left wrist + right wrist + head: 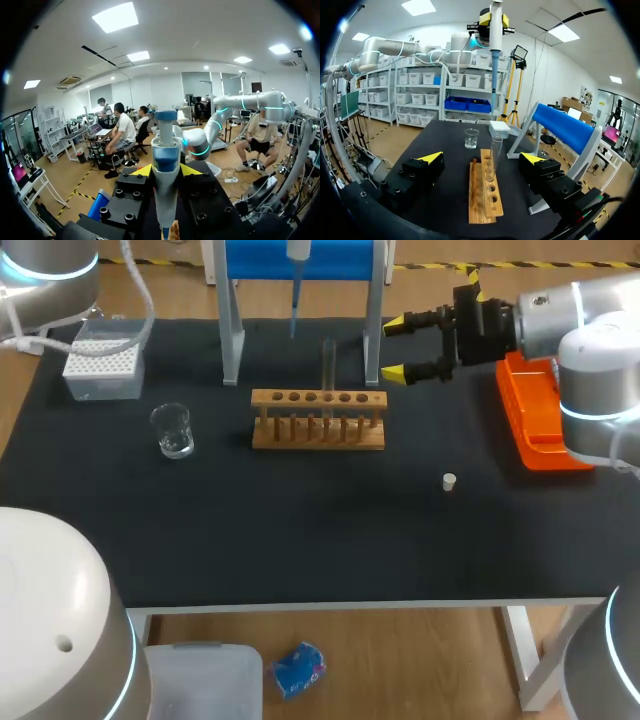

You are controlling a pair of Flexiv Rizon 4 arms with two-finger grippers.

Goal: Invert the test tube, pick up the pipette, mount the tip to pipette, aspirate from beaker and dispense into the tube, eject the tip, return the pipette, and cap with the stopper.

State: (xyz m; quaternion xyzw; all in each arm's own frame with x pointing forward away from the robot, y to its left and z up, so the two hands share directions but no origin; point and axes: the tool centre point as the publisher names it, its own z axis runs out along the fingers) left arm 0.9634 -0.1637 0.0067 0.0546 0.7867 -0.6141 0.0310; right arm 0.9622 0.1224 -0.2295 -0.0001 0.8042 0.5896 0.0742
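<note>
The left hand (166, 171) is closed on the pipette (165, 150). Its 2 yellow-tipped fingers (142, 171) press the white barrel from either side, just below a blue band. The pipette stands upright in the grip, with its narrow end pointing down. Any marking on the barrel is too small to tell. From the right wrist view, this hand (493, 19) carries the pipette (495, 50) high above the desk (300, 530), well ahead of the right hand.

The right hand (482, 157) is wide open and holds nothing. Its 2 fingers (432, 157) are spread far apart and touch nothing. The test tube (495, 152) stands upright just ahead of it, in line with the gap between the fingers, seated in a hole of the wooden rack (485, 195). In the head view this hand (397, 348) hovers just beside the rack's (318, 422) end, near the tube (328, 368).

Beyond the rack from the right hand stand the glass beaker (471, 138) and the white box of tips (499, 129). A blue stand (560, 127) rises beside that hand. The small white stopper (449, 481) lies on the desk, apart from both hands. An orange tray (535, 420) sits under the right arm.
</note>
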